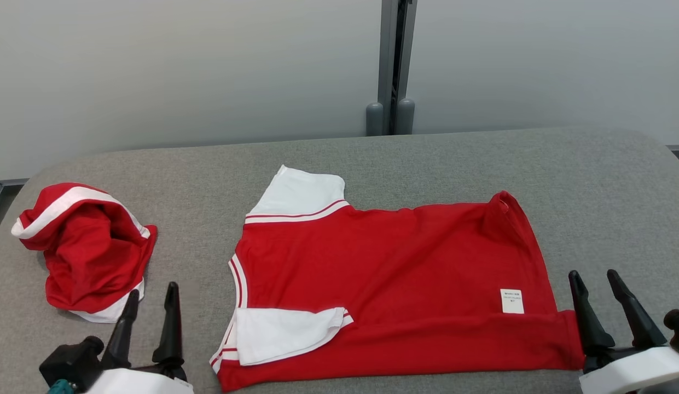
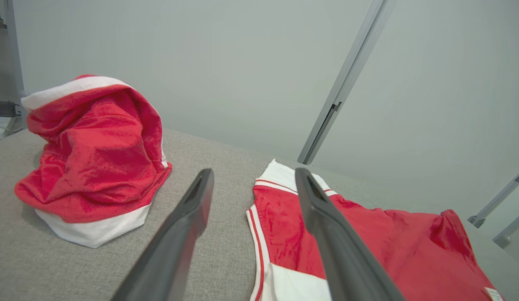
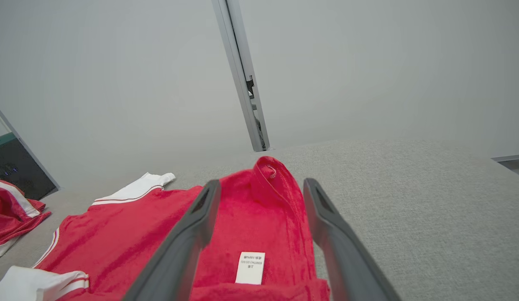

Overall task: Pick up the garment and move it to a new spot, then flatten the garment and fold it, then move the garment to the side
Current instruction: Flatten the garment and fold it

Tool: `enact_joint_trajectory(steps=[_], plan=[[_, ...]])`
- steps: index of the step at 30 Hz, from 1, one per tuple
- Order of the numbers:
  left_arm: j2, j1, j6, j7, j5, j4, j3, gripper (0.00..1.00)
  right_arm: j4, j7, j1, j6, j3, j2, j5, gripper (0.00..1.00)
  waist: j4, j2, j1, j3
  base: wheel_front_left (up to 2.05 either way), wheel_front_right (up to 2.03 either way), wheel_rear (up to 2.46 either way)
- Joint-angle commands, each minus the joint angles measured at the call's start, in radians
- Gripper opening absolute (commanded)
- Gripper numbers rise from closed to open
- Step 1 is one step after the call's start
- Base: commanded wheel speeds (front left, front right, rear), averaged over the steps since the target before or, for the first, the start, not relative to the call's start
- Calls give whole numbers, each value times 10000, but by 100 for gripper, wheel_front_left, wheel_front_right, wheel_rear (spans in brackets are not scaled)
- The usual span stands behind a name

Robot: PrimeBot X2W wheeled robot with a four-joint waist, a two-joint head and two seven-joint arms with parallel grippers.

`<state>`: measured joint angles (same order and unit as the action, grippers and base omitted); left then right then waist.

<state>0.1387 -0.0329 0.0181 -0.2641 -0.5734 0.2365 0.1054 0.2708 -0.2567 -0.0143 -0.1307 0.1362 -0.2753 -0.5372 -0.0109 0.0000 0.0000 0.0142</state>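
The garment (image 1: 383, 262) is a red shirt with white sleeves, spread out mid-table with its near edge folded over and a white label near the right end. It also appears in the left wrist view (image 2: 393, 242) and the right wrist view (image 3: 251, 221). My left gripper (image 1: 152, 293) stands open near the table's front, just left of the shirt's collar end, with nothing between its fingers (image 2: 254, 173). My right gripper (image 1: 593, 275) is open and empty at the shirt's right end, by the hem (image 3: 261, 184).
A second red and white garment (image 1: 87, 251) lies crumpled in a heap at the table's left (image 2: 96, 154). The grey fabric table (image 1: 427, 158) has bare room behind and to the right of the shirt. A grey wall post (image 1: 393, 65) rises behind.
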Motion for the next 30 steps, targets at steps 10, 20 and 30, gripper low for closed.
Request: enact_joint_trajectory(steps=[10,20,30], plan=[[-66,396,-4,-1,2023,-294,-869,100,-1361,-95,362,-3,-678,726,1576,100,-118,0,0,20,0,0,0],[-52,-94,85,-1,3013,-344,-1014,100,-1437,-98,673,-3,-867,1111,2131,100,-173,0,0,-45,0,0,0],[-262,-382,142,-1,3186,-248,-1133,100,-1265,-99,817,-3,-942,1259,2185,100,-103,0,0,-84,0,0,0]])
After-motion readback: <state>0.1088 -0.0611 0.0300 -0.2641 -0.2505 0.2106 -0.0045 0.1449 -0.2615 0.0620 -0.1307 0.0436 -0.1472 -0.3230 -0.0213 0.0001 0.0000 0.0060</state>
